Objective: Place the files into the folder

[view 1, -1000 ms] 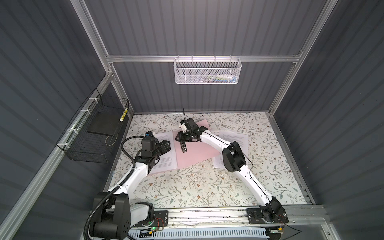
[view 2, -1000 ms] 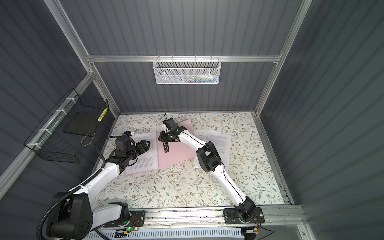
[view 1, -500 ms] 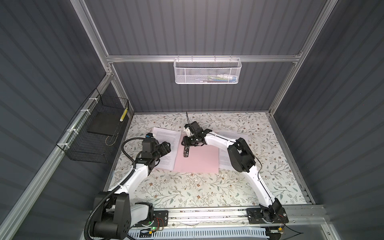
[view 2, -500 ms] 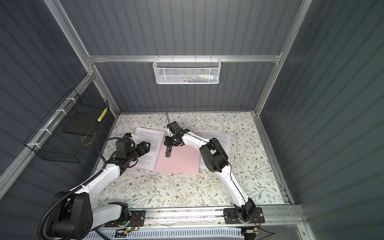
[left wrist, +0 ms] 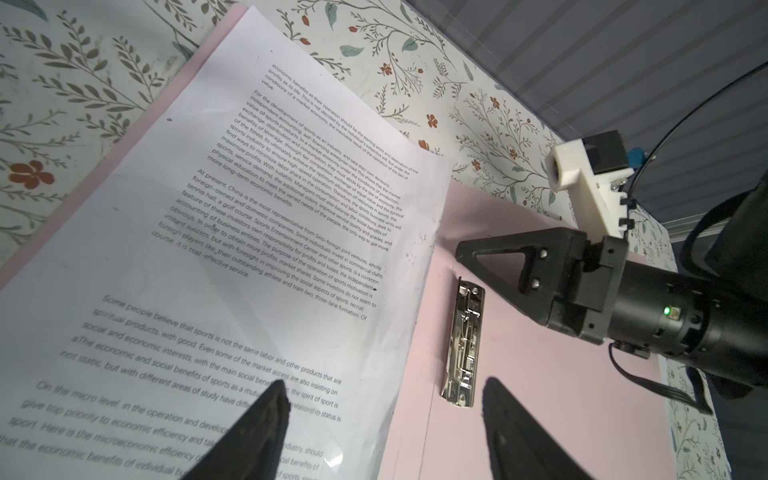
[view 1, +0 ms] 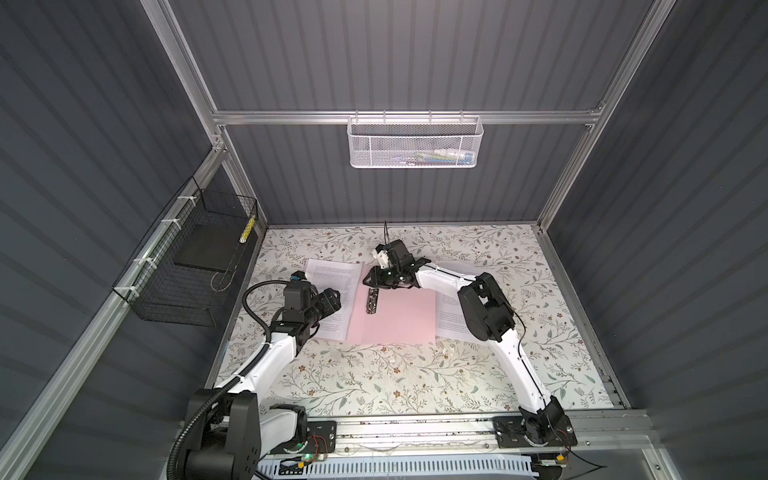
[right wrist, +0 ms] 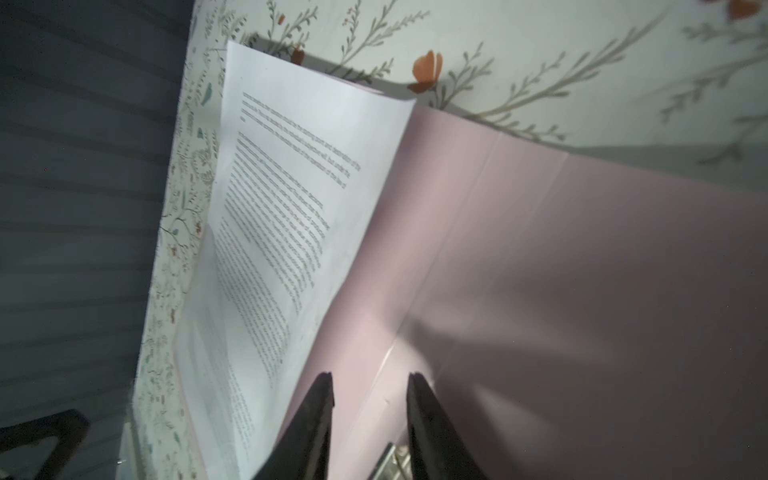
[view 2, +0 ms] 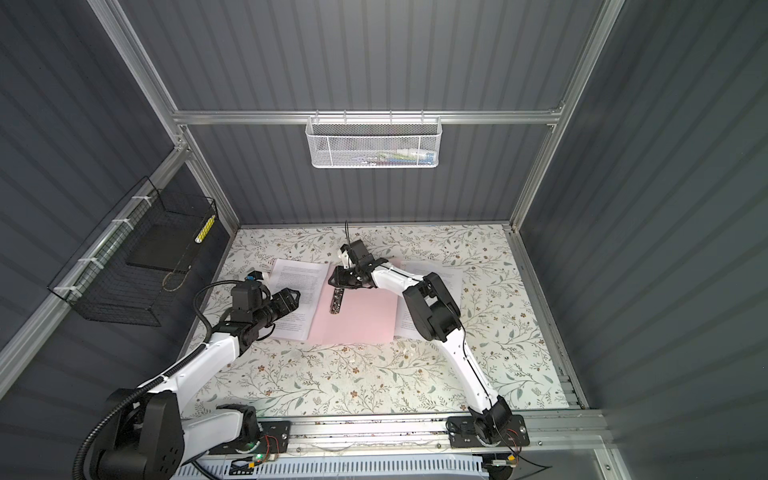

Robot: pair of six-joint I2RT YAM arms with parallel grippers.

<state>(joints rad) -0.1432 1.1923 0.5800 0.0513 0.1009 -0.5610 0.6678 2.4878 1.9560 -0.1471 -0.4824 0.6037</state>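
top views high, looking down, wrist views close over folder (left wrist: 540,395)

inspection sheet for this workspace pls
surface: floral table cover
job's things: pink folder open, metal clip near its fold; one printed sheet on its flap nearer the left arm, second sheet at the opposite edge
clutter: nothing seen
grippers: left gripper open over the printed sheet; right gripper open by the clip
cables: black hose loops off left arm
surroundings: white mesh basket on back rail; black wire basket on side wall
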